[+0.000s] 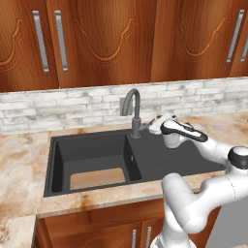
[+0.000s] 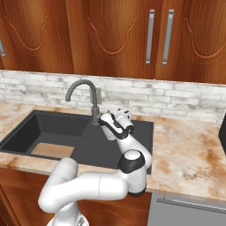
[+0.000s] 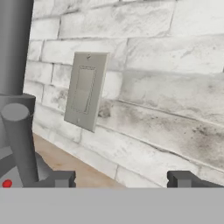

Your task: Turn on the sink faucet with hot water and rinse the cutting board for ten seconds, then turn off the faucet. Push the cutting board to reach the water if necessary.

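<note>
The dark grey sink faucet stands behind the black sink, spout arched over the basin. No water shows at the spout. The tan cutting board lies flat on the basin floor, toward its front. My gripper hovers just right of the faucet base, pointing at the wall. In the hand view the gripper is open, nothing between its fingertips. The faucet stem and its side lever sit at the left, beside the left tip.
A grey wall switch plate is on the brick backsplash straight ahead of the hand. The ribbed drainboard lies under the arm. Marble counter extends to the right; wooden cabinets hang above.
</note>
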